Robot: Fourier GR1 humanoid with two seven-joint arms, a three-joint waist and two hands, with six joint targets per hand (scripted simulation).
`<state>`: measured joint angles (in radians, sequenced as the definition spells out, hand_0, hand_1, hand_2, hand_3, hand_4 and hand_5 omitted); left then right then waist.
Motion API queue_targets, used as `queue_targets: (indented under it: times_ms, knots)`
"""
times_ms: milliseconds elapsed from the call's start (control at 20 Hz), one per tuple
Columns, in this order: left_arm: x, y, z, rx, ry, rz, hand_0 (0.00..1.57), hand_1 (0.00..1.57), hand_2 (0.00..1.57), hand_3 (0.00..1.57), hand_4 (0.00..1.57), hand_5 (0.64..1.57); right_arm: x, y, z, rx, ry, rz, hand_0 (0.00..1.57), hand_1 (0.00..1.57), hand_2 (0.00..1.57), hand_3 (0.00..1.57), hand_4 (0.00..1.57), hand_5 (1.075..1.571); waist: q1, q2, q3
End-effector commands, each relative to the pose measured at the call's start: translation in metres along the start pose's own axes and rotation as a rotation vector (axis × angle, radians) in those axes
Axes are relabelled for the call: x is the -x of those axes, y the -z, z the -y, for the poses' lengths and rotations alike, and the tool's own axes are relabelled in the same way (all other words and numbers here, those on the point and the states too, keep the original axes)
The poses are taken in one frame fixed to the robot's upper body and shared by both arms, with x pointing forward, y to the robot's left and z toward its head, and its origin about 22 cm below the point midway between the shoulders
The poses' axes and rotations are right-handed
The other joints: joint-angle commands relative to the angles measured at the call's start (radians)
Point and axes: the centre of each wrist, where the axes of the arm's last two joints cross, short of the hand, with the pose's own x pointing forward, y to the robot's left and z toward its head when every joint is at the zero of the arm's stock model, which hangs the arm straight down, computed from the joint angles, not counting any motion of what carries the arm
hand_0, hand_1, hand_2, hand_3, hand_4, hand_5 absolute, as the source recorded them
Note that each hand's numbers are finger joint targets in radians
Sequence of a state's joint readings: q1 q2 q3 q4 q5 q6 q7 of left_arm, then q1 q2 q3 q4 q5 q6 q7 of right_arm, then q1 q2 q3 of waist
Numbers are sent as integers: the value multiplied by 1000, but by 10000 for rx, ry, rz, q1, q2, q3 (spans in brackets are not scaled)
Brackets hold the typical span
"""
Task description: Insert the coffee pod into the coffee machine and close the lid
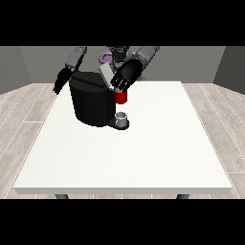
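Pod point(121, 97) top hidden under robot hand point(125, 76) at view's right, finger hold too small to tell, machine point(93, 100) covers counter point(143, 153) behind it, counter legs cut off by counter's front edge

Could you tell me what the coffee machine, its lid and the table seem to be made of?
Coffee machine: probably matte black plastic, as its dark body shows almost no glare.
Lid: looks like grey metal or silvery plastic, judging by its pale flat panel; I cannot tell which.
Table: an even white matte top, possibly laminate or painted board, with no visible grain.
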<state>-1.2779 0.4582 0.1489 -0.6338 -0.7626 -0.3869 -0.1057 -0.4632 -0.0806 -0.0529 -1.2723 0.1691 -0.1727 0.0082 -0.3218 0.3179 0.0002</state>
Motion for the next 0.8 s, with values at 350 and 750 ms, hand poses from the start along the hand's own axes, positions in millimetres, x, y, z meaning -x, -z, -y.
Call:
queue_targets:
  times_ms: [350,750]
  knots:
    - [-19,3,-8,-325,1695,148,1173,1173,1194,1066,0,1571,3,2,-6,203,222,153,0,0,0,0,0,1571,21,339,5]
    - [-7,-1,-16,-531,1341,530,1110,1110,1129,973,0,1571,1,1,-3,395,-97,190,0,0,0,0,61,1571,40,460,0]
